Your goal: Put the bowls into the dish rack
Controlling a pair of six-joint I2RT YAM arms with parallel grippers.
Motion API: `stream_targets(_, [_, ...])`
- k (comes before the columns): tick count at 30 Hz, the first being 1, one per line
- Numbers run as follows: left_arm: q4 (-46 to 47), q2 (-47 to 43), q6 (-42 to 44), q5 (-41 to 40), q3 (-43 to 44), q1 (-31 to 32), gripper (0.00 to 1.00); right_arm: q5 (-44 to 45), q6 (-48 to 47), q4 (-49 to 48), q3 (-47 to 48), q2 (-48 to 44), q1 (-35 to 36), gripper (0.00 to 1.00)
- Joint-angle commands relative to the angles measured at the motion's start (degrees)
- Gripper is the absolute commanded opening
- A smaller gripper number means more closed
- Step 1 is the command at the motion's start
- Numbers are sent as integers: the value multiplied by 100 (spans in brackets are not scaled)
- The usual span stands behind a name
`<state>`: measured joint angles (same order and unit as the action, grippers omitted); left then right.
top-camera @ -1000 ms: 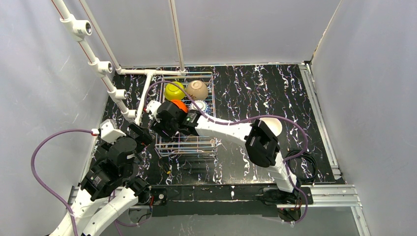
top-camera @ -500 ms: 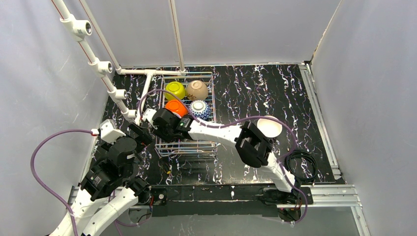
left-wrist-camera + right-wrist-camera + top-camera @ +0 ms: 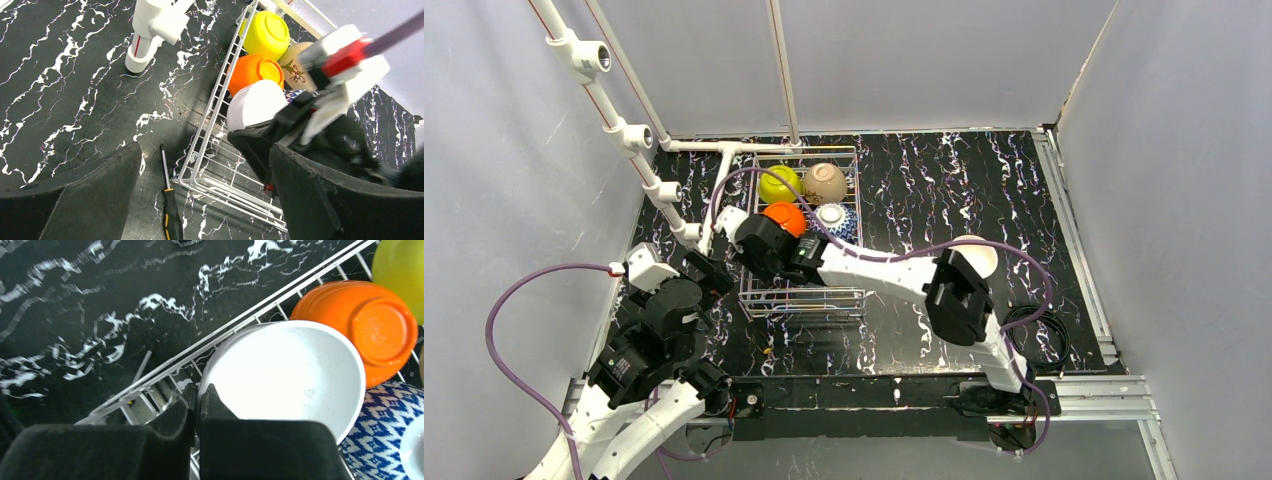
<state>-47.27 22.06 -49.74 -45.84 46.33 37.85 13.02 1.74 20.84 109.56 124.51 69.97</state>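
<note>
Right gripper (image 3: pixel 196 401) clenched on the rim of the white bowl (image 3: pixel 285 372). In the right wrist view the rim is pinched at the bowl's 8 o'clock edge, and the bowl spreads toward 2 o'clock from the fingers (image 3: pixel 220 417), its inside turned to the camera.

The bowl is held tilted over the left column of the dish rack (image 3: pixel 220 195). Whether it rests on the wire cannot be told.

- Orange bowl (image 3: pixel 372 327) noted just beside it at 2 o'clock.
- Blue-and-white bowl (image 3: pixel 382 440) noted at 4 o'clock.
- Lime-yellow bowl (image 3: pixel 400 267) seen beyond the orange.

Left gripper (image 3: pixel 205 150) is seen spread wide with nothing grasped, at the rack's 8 o'clock in the top view.

One beige bowl (image 3: pixel 826 183) is racked. A second beige bowl (image 3: pixel 982 252) is seen on the table (image 3: pixel 944 180) at the rack's 3 o'clock.
</note>
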Motion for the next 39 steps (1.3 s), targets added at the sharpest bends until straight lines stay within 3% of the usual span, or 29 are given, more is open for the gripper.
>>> stream_targets(1, [-99, 72, -91, -285, 104, 17, 98, -78, 696, -604, -68, -796, -41, 1])
stream_targets(8, [-107, 36, -85, -251, 96, 21, 98, -308, 2372, -1609, -1090, -1397, -226, 1])
stream_targets(13, [-131, -19, -94, -222, 104, 21, 98, -1204, 4341, -3846, -2671, -1814, -686, 1])
stream_targets(19, [-147, -113, -111, -234, 105, 21, 98, -1933, 5882, -5262, -3284, -1586, -861, 1])
stream_targets(30, [-139, -93, -113, -209, 96, 21, 98, -2233, 7532, -7008, -3887, -1096, -986, 1])
stream_targets(39, [-126, -24, -84, -150, 81, 21, 98, -2206, 8261, -7143, -4435, -982, -1156, 1])
